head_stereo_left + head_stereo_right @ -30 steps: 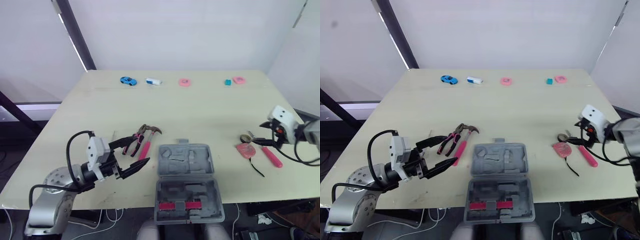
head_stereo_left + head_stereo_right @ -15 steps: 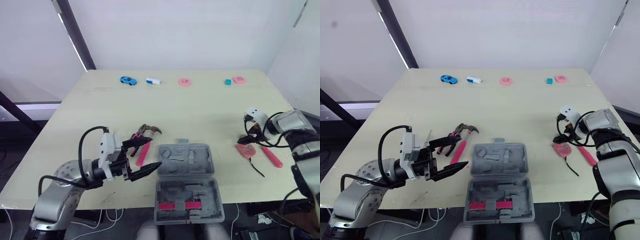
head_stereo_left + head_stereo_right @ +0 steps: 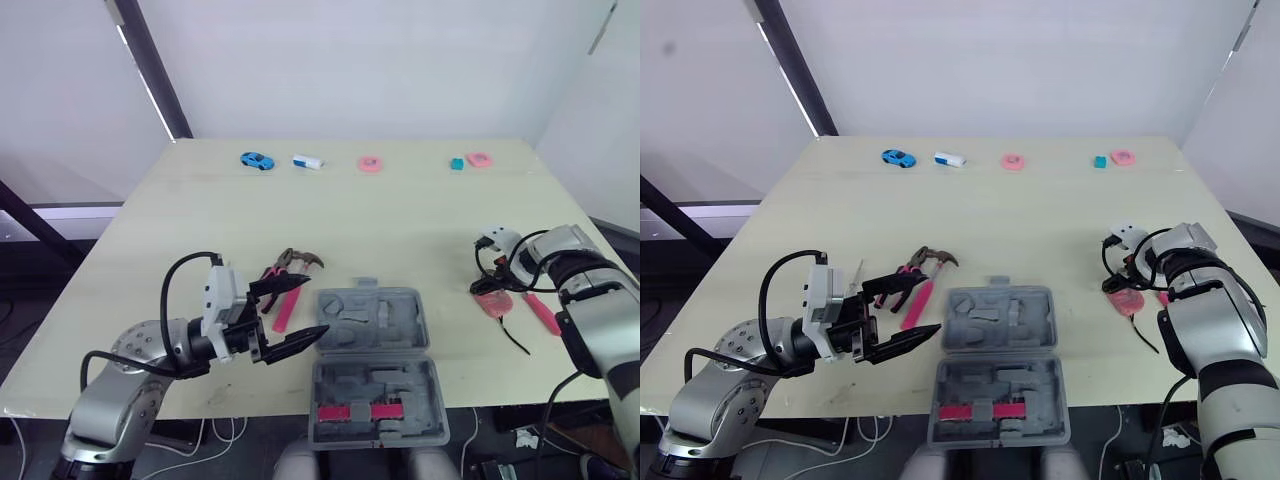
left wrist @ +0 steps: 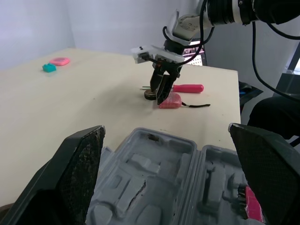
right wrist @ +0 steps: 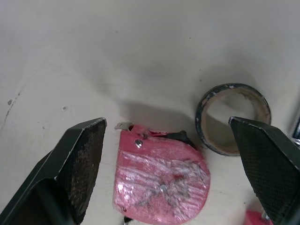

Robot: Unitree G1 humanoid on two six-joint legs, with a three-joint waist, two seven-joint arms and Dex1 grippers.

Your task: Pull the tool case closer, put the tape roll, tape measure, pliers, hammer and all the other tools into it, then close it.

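Note:
The grey tool case (image 3: 375,340) lies open at the table's front edge, lid flat, its moulded slots empty but for a pink-red tool in the front half. My left gripper (image 3: 300,308) is open beside the case's left corner, close to the pliers (image 3: 270,277) and the pink-handled hammer (image 3: 288,298). At the right, my right gripper (image 3: 490,282) hangs open just above the pink tape measure (image 5: 161,171) and the tape roll (image 5: 233,117). A pink-handled screwdriver (image 3: 543,312) lies right of them. In the left wrist view the right gripper (image 4: 161,93) points down at the tape measure (image 4: 171,101).
Along the far edge of the table (image 3: 400,215) lie a blue toy car (image 3: 256,160), a white item (image 3: 307,162), two pink items (image 3: 369,164) and a teal block (image 3: 456,164). A black cord (image 3: 513,338) trails from the tape measure.
My right gripper has come in from the table's right edge to above the tape measure and roll. My left gripper has moved right, up to the case's left corner.

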